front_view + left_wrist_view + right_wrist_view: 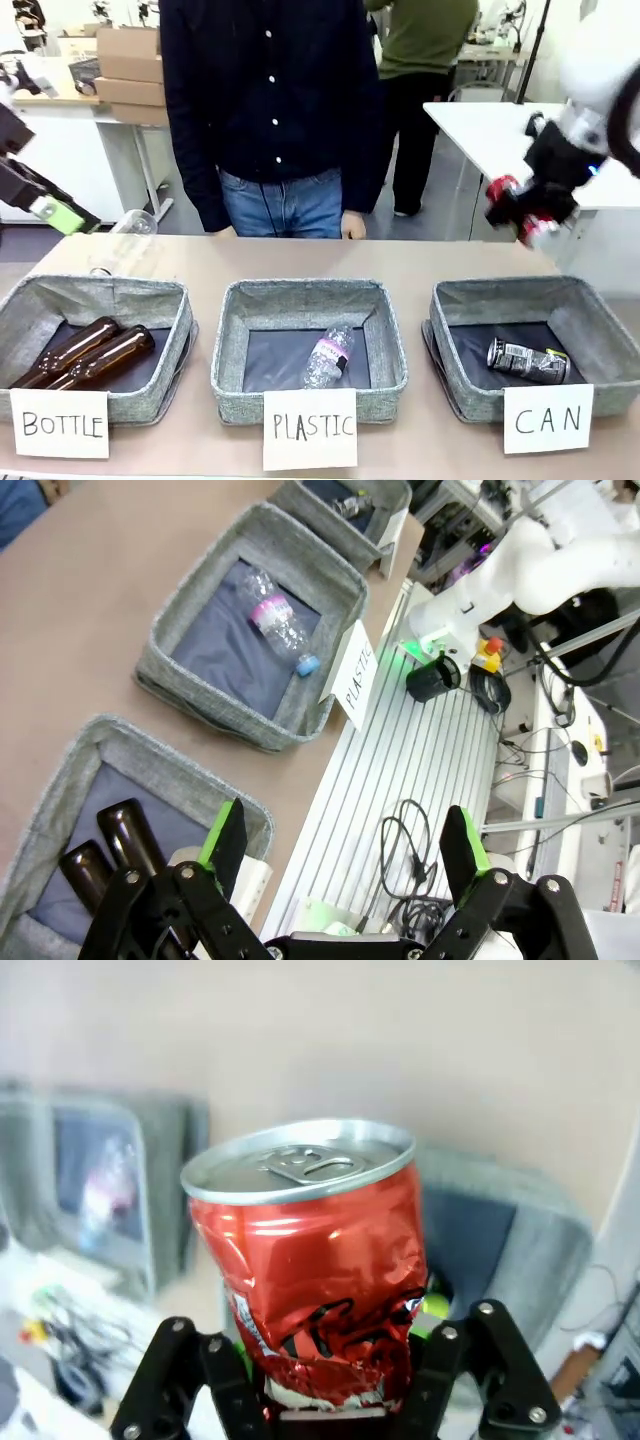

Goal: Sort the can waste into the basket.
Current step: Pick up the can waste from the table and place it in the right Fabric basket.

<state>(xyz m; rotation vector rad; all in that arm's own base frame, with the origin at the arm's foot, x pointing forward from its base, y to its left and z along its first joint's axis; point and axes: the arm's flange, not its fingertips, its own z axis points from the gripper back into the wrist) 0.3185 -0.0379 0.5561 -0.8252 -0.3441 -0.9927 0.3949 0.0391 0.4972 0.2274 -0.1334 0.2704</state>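
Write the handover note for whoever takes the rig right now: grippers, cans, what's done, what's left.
Right gripper: shut on the red can, dented, held in the air above and behind the CAN basket.
Left gripper: open, empty, raised at the left edge beyond the BOTTLE basket.
Black-and-silver can: already lying in the CAN basket.
Done: one can sorted, second can picked up.
Left: bring the red can over the CAN basket and release it there.
The person stands at the far side, hands off the table.
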